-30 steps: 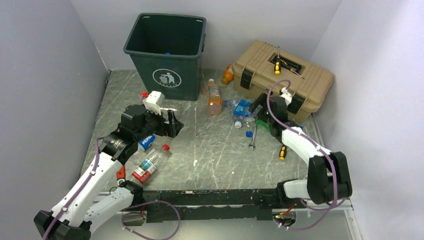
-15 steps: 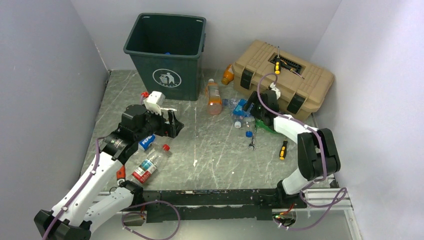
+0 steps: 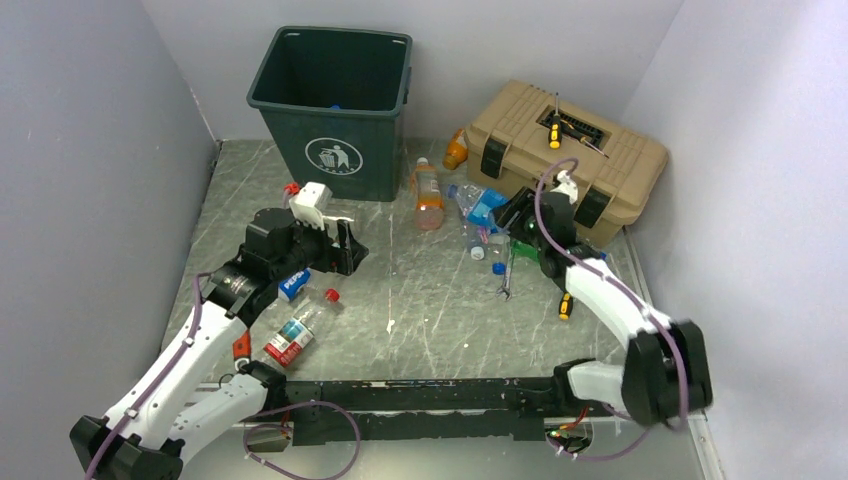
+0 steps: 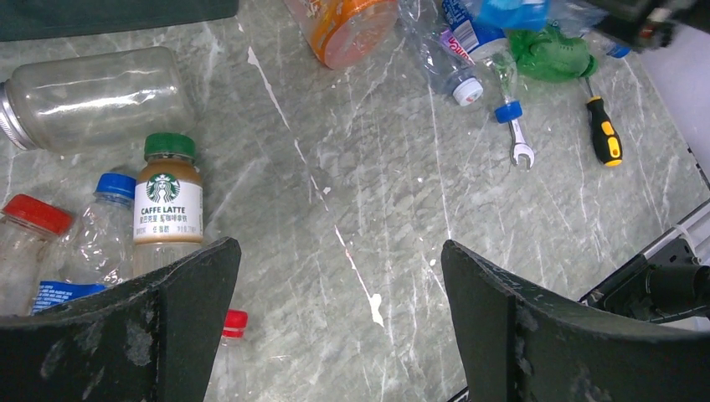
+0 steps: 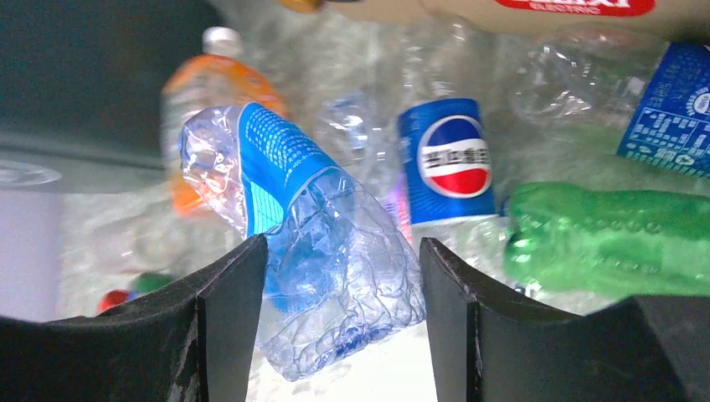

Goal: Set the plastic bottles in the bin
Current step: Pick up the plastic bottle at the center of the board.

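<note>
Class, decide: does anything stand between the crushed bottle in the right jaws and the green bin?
Only the orange bottle lies between the crushed bottle and the bin; nothing visible blocks a lifted path.

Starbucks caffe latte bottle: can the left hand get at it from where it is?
Probably yes. The left hand hangs open, the Starbucks bottle just off to one side of it with nothing over it. The blue-capped bottle close beside it could get pinched along.
</note>
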You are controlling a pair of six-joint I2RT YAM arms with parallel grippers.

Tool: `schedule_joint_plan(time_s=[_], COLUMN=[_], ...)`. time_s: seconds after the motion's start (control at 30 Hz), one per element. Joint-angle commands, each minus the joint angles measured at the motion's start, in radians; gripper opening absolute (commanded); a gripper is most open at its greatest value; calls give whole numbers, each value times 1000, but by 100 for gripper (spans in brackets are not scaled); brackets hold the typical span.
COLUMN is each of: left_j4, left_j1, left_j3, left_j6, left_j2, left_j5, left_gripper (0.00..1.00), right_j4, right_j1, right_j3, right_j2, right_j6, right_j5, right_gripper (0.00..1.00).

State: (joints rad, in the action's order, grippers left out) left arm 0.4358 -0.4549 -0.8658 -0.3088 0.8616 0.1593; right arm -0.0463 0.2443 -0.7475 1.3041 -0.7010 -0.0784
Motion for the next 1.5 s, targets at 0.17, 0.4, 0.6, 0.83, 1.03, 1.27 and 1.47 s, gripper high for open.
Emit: schedule_joint_plan(time_s=[0.17, 0.4, 0.6, 0.83, 1.03, 1.27, 1.47], left_j4=[-173, -782, -1296, -1392, -1356, -1264, -1236], left_j1=[4, 5, -10, -139, -175, -176, -176], left_j3=[62, 218, 345, 296, 269, 195, 177], left_j6=[-198, -510, -647, -501, -396, -364, -379], left_j2=[-46, -47, 53, 137, 139, 182, 216], left_j5=[-45, 225, 266, 213, 173, 186, 227], left_gripper=[100, 100, 100, 99, 100, 80, 40], right_j4=[-160, -513, -709, -813, -858, -846, -808], right_j1=[200, 295, 370, 529, 571, 633, 644], right_j3=[231, 425, 506, 533, 525, 465, 460], right_j2=[-513, -694, -681, -598, -530, -463, -480], right_j6=[-48, -201, -300, -358, -399, -332, -301], right_j5=[111, 207, 96, -143, -184, -145, -131], right_gripper=[0, 0, 0, 0, 0, 0, 0])
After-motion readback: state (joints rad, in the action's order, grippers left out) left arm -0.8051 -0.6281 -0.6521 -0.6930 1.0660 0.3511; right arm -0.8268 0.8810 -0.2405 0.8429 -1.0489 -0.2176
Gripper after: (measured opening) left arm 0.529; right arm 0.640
